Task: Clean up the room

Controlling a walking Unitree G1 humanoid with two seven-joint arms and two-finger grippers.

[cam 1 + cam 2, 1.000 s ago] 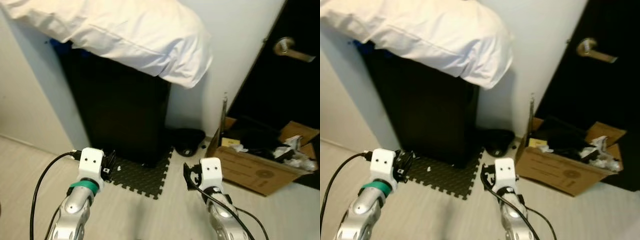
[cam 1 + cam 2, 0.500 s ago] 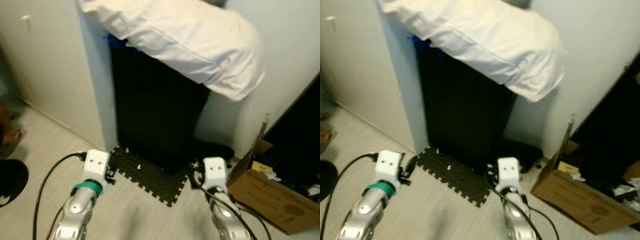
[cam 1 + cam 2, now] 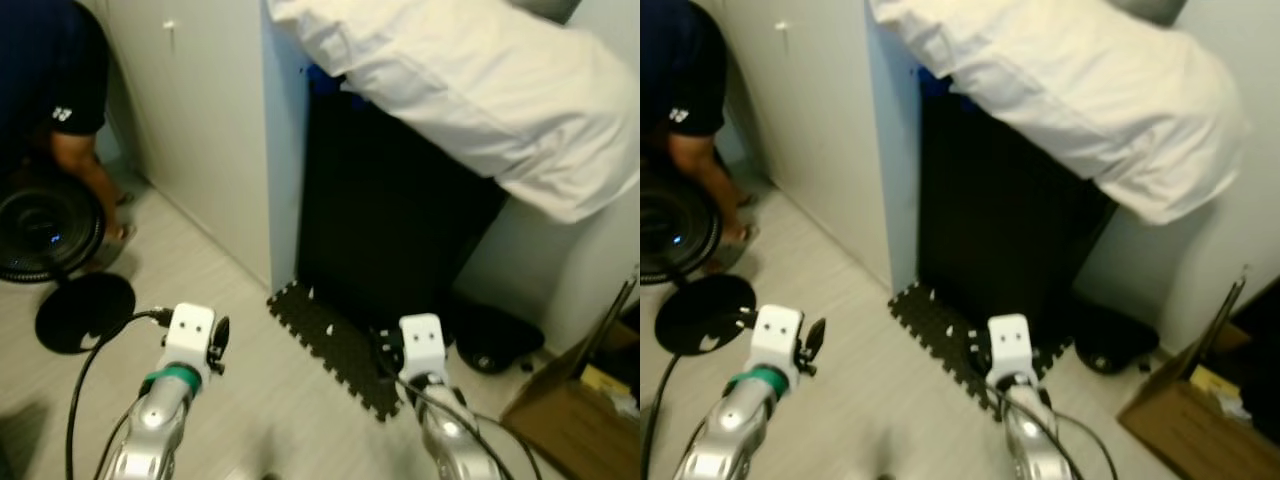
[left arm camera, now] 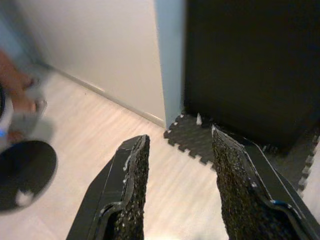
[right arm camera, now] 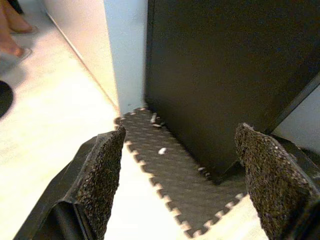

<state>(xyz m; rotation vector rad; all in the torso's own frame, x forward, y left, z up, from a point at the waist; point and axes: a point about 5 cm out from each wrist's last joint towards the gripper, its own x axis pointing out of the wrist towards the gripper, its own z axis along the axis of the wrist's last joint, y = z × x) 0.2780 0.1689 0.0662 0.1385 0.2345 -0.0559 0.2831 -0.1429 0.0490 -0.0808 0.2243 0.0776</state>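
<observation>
A white pillow [image 3: 470, 75] lies slumped over the top of a tall black cabinet [image 3: 400, 220]. At the cabinet's foot a black foam mat [image 3: 335, 345] with white scraps on it lies on the pale wood floor. My left gripper [image 4: 180, 145] hangs low over the floor, open and empty, short of the mat's left corner. My right gripper [image 5: 182, 135] is open wide and empty just before the mat [image 5: 175, 175]. In the left eye view the left gripper [image 3: 217, 340] and right gripper [image 3: 385, 350] are held out low in front of me.
A person [image 3: 55, 100] crouches at the far left beside a black fan [image 3: 40, 235] with a round base [image 3: 85, 312]. A dark rounded object [image 3: 495, 340] lies by the wall right of the cabinet. An open cardboard box [image 3: 580, 410] sits at the right edge.
The view has swung to the left: the box and dark door have slid to the right edge, and the person and fan have come in. Both grippers have swung round with it.
</observation>
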